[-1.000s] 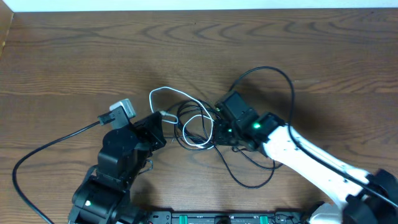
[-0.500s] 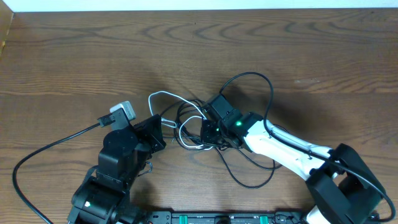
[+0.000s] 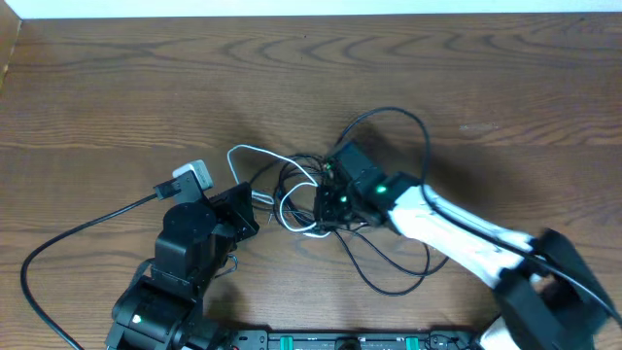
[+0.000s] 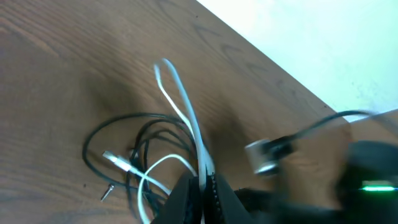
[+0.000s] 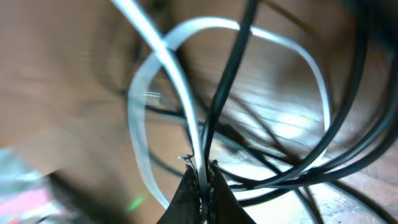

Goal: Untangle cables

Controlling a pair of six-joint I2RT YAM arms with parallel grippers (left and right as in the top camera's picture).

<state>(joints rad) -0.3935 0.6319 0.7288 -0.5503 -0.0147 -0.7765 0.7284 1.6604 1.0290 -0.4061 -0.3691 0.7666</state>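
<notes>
Where tangled, cables (image 4: 188,115) w/in end effectors (image 4: 202,182) (image 5: 202,173)

the right gripper (image 3: 328,199) hides where the cables (image 3: 288,173) cross, and its wrist view is smeared with blur.

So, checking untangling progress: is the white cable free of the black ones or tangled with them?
Tangled: the white cable weaves among the black cables, with left gripper and right gripper both pinching it.
</notes>
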